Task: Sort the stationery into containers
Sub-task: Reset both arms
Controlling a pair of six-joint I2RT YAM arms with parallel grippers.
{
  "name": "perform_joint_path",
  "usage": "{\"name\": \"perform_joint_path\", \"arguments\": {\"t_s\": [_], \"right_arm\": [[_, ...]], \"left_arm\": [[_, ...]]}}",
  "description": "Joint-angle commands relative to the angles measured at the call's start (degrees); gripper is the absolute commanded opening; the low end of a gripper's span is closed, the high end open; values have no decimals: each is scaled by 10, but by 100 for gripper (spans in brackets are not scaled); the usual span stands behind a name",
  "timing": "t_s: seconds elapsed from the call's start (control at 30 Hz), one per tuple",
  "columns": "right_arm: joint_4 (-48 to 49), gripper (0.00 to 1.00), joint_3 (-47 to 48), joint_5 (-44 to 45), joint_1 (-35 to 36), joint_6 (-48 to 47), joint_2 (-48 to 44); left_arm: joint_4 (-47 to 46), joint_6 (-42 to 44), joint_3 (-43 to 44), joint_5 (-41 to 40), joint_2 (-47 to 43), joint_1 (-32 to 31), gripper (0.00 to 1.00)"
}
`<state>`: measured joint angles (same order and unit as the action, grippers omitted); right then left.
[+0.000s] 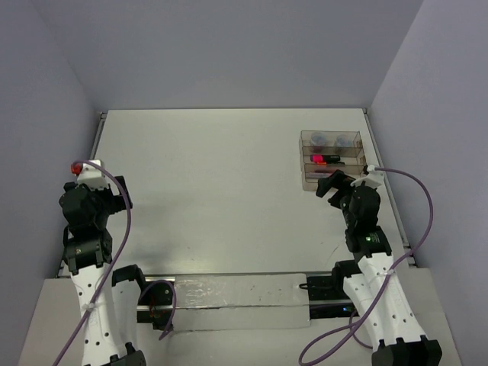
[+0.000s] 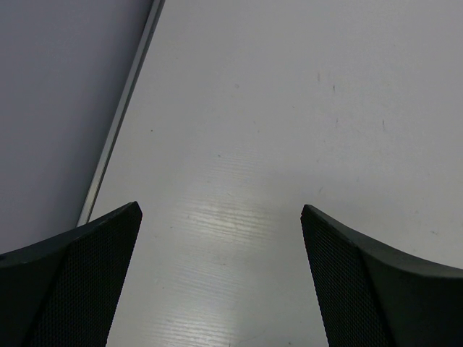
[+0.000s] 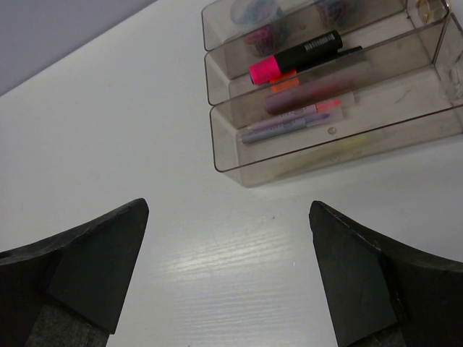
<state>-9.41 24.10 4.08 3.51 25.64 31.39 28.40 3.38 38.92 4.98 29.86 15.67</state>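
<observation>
- Left fingers [image 2: 79, 275]: spread wide, hanging over the white tabletop [image 2: 289, 108], which shows between them. A pale metal edge strip [image 2: 124, 108] runs ahead and left of them, with a grey wall [image 2: 51, 87] beyond it.
- Right fingers [image 3: 94, 260]: spread wide, gripping nothing, tabletop between them.
- Clear tray [image 3: 405, 134]: three long compartments, standing on the tabletop just ahead of the right fingers and a little to their right, apart from both tips.
- Compartment nearest the right fingers: a lilac marker [image 3: 282, 130] and a thin pale stick with a pink tip [image 3: 300, 114], lying side by side along its length.
- Middle compartment: a black highlighter with a pink cap [image 3: 296, 56] on top, cap toward the left finger. An orange cap [image 3: 286, 78] and a dark body [image 3: 318, 92] lie under it, blurred by the wall.
- Compartment farthest from the right fingers: two round grey-blue pieces [image 3: 257, 11], cut off by the top of the wrist view. The top view shows both side by side.
</observation>
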Motion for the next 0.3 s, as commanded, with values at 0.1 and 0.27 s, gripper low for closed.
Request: {"name": "perform_joint_path", "arguments": {"t_s": [0.1, 0.27], "right_arm": [[20, 100, 15, 2, 4, -7, 7], [58, 100, -12, -16, 3, -9, -25]], "left_arm": [[-33, -4, 1, 14, -5, 14, 99], [-33, -1, 1, 20, -5, 16, 99]]}}
